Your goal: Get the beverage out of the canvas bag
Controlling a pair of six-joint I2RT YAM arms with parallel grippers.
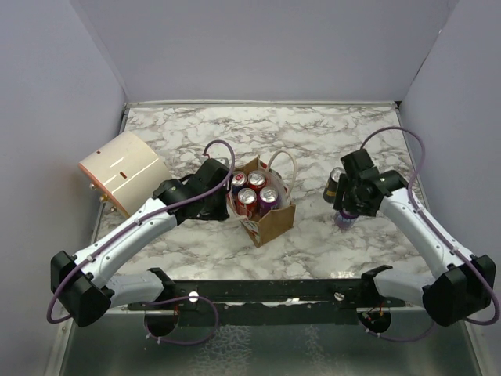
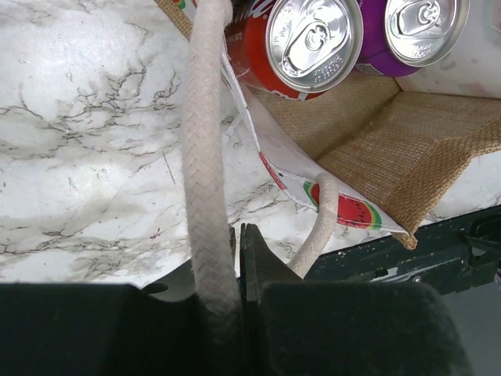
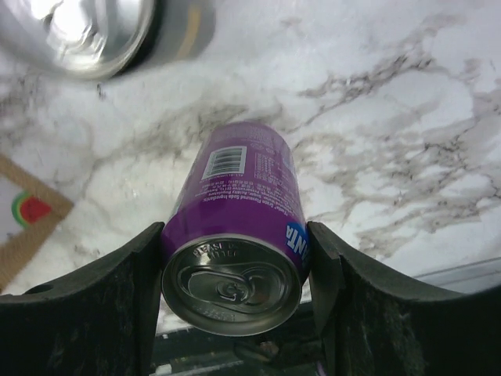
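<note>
The brown canvas bag [image 1: 270, 219] stands open mid-table with several cans [image 1: 247, 196] upright inside. My left gripper [image 1: 221, 190] is at the bag's left side, shut on a white rope handle [image 2: 205, 157]. The left wrist view shows a red can [image 2: 313, 43], a purple can [image 2: 423, 27] and the bag's watermelon print [image 2: 344, 210]. My right gripper [image 1: 347, 210] is right of the bag, shut on a purple can [image 3: 244, 196], fingers [image 3: 117, 305] on both sides. I cannot tell whether that can rests on the table.
A dark can [image 1: 335, 184] stands on the marble table [image 1: 313, 133] just behind my right gripper and also shows in the right wrist view [image 3: 86, 31]. A large cream cylinder [image 1: 121, 172] lies at the left. Grey walls enclose the table. A black rail [image 1: 266, 291] runs along the near edge.
</note>
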